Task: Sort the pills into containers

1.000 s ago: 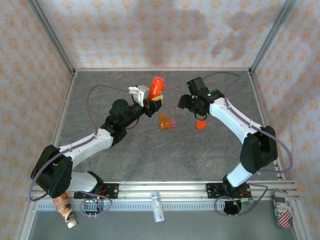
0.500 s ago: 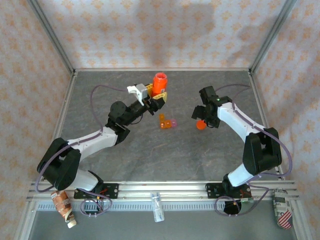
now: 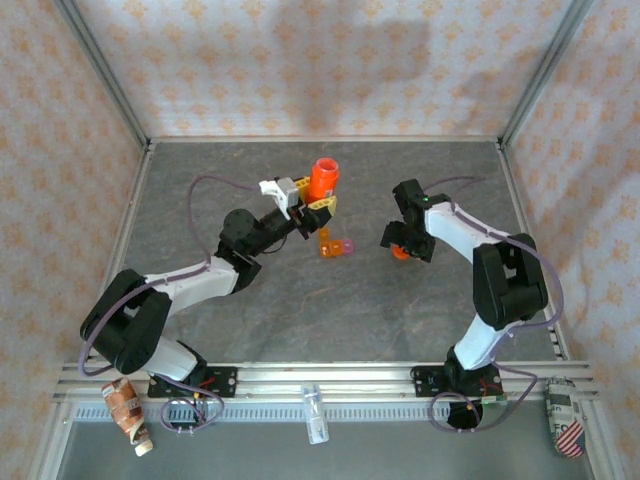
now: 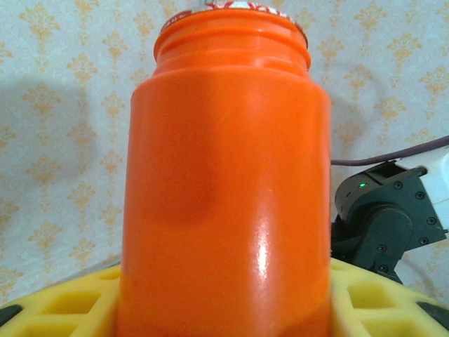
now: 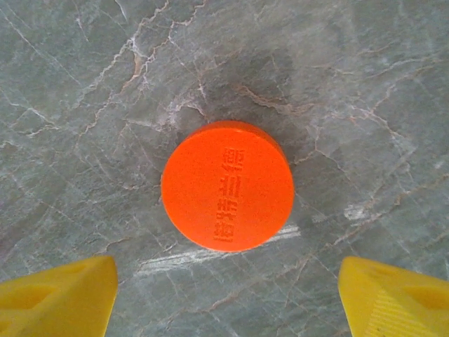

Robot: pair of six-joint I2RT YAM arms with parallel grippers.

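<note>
The left end effector (image 3: 312,196) is clamped on the capless bottle (image 3: 322,178). The containers (image 3: 336,244) sit on the counter (image 3: 300,310) just beside it at 6 o'clock, long axis running 9 to 3, nearer this arm. The right end effector (image 5: 224,288) hangs spread wide, empty, over the cap (image 5: 227,184)

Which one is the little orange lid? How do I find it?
Look at the grey table, on the right side, just beneath the right gripper. The lid lies flat there: a round orange disc with raised writing, unlike the tall bottle or the orange-and-pink box.
</note>
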